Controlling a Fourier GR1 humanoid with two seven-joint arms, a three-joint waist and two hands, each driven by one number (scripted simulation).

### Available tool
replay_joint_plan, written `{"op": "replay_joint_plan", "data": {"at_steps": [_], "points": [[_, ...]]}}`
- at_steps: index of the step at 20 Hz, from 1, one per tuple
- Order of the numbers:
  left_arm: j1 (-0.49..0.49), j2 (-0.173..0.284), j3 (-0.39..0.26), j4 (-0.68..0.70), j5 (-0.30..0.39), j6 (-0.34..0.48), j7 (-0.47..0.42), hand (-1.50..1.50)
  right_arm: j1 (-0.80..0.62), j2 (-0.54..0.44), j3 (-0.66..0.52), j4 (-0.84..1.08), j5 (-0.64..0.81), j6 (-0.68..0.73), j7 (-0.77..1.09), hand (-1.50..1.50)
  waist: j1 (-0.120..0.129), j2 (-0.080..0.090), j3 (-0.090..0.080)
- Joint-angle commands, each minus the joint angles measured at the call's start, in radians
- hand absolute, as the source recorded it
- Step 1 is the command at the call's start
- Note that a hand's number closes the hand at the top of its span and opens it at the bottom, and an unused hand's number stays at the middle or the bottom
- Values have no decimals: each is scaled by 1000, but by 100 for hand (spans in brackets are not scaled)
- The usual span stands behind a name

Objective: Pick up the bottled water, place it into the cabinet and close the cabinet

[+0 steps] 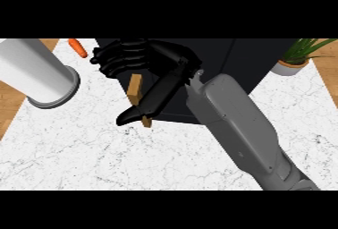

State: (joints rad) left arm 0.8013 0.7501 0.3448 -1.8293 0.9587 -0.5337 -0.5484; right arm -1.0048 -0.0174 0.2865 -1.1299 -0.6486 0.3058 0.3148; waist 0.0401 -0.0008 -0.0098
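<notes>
Head view: right robot hand [142, 67], fingers curled on nothing, is pressing at the cabinet [224, 67] door [137, 96] (bottle unseen); closing remains.

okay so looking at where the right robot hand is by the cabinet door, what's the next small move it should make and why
Probably push the wooden door edge further toward the dark cabinet. The right robot hand sits against that edge with curled fingers and the thumb pointing down, and the door looks partly open. No bottled water shows on the counter, so it may already be inside, though that can't be seen.
</notes>
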Motion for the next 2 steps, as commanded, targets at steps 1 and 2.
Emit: {"op": "replay_joint_plan", "data": {"at_steps": [1, 2], "points": [[-30, 6, 0, 13, 1, -7, 12, -150, -144, -95, -158, 90, 47, -85, -69, -150, -9, 13, 8], [-25, -2, -11, 2, -10, -16, 13, -150, -162, -54, -150, 100, 60, -126, -78, -150, 1, 11, 8]]}}
